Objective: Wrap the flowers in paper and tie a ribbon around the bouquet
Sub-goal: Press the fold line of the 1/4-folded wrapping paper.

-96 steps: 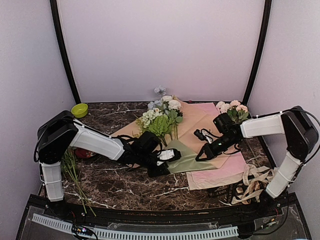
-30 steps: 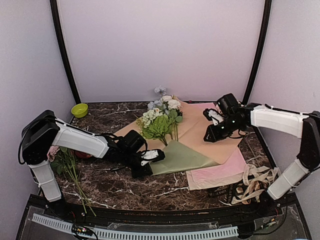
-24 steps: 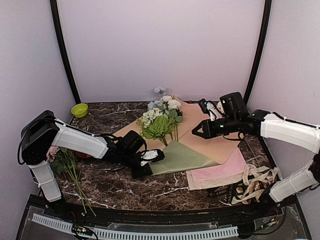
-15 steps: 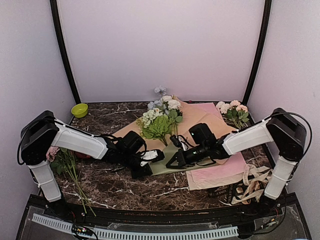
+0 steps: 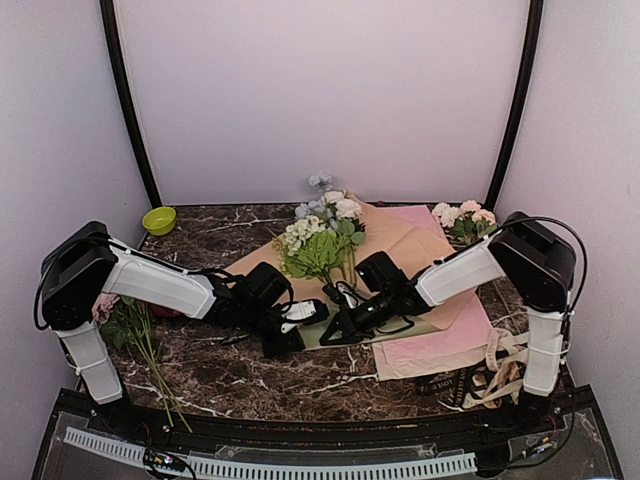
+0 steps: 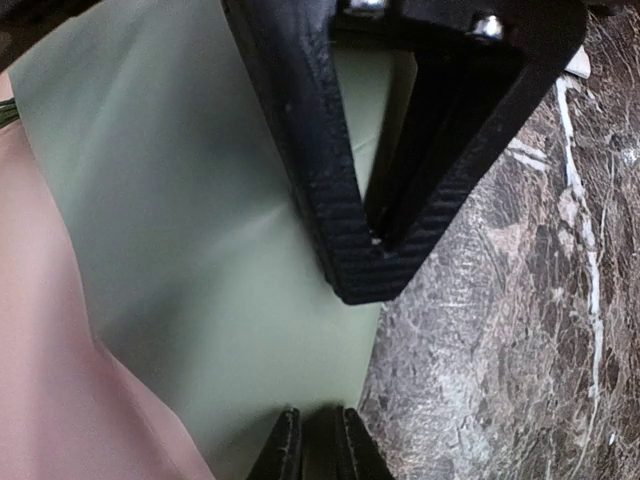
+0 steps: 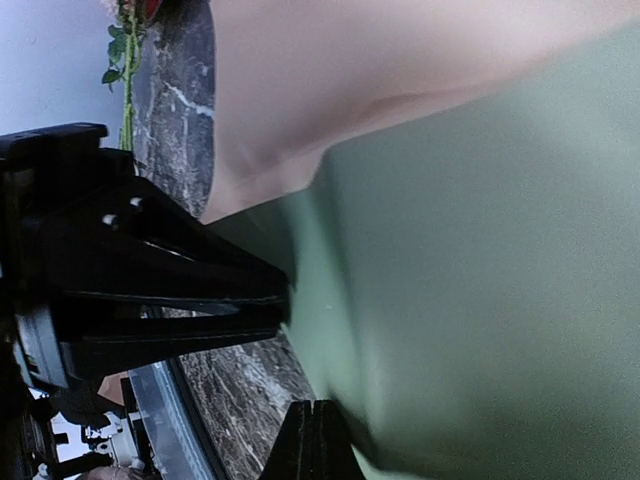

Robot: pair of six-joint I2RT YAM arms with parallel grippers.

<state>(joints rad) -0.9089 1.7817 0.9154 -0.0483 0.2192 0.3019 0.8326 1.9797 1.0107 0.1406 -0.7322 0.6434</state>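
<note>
Dark marble bench [image 5: 250, 375] enclosed by pale lilac walls [image 5: 320, 100]. At its centre the sage-green paper [image 6: 180, 200] lies over a tan sheet [image 5: 400, 235] and a pink sheet [image 5: 440, 350]. The flowers [image 5: 320, 240] lie just behind it on the tan sheet. The left gripper [image 6: 315, 445] pinches the paper's left edge between narrow jaws. Facing it close by, the right gripper [image 7: 313, 430] is closed at the same edge; whether it holds paper cannot be told.

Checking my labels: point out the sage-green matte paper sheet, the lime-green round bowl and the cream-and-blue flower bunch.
sage-green matte paper sheet [image 6: 170, 220], left wrist view, flat middle.
lime-green round bowl [image 5: 159, 220], top view, hollow.
cream-and-blue flower bunch [image 5: 318, 253], top view, leaves.
</note>
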